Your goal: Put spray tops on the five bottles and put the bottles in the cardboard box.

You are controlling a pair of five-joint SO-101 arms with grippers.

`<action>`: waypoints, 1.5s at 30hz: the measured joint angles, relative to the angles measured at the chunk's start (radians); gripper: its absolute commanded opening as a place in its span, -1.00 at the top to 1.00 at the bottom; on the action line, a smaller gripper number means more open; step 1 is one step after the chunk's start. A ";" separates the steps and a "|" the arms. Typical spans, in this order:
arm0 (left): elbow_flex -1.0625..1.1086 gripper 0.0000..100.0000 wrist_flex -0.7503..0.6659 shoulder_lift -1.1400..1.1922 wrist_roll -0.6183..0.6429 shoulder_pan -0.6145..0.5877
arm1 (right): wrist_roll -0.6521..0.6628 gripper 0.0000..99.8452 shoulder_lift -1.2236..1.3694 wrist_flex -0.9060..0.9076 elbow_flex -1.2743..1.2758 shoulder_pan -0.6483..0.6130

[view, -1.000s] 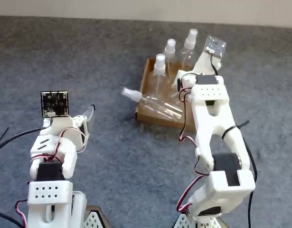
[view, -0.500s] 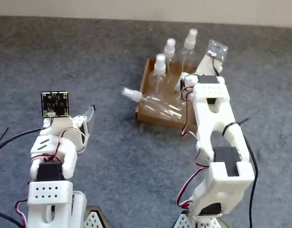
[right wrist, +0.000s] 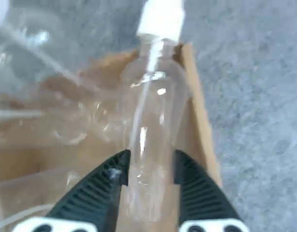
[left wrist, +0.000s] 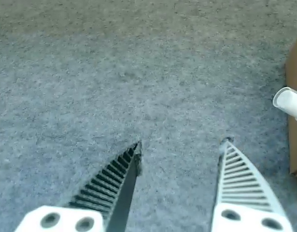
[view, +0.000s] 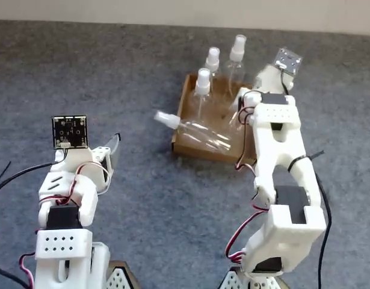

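Clear bottle (right wrist: 153, 111) pinched in right gripper (right wrist: 149, 157): jaws narrow, pads touching both sides of the lower body, so reads as a grip, not a hover. Sits over the floor of the cardboard box (right wrist: 201, 130), just inside one side wall. Long axis straight out from the gripper, white spray top (right wrist: 160, 19) at the far end, already fitted. Judgement: grasping step, jaws just closed on this one. Needs only jaws kept shut and a lift, clear of the neighbours.

From high view: upright bottles (view: 202, 90) capped and standing in the box. Lying bottle (view: 200, 133) across the near-left corner, overhanging nozzle (view: 165, 119) sticking out past the left wall toward the left arm. Not properly in, probably wants a nudge or re-seat.

Left gripper (left wrist: 182, 142) wide open, empty, over grey carpet (left wrist: 90, 72). Nearer to that nozzle than the right one, nozzle off to one side of its jaws and apart from them. Risk: shoving the nozzle could shift the box or knock the uprights
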 measured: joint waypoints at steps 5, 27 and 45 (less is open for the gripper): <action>0.000 0.54 0.000 0.000 0.000 0.000 | 0.000 0.94 0.000 0.000 -0.017 0.021; 0.000 0.54 0.000 0.000 0.000 0.000 | 0.000 0.64 0.005 0.000 -0.018 -0.003; 0.000 0.54 0.000 0.000 0.000 0.000 | 0.037 0.47 0.008 0.000 -0.018 -0.031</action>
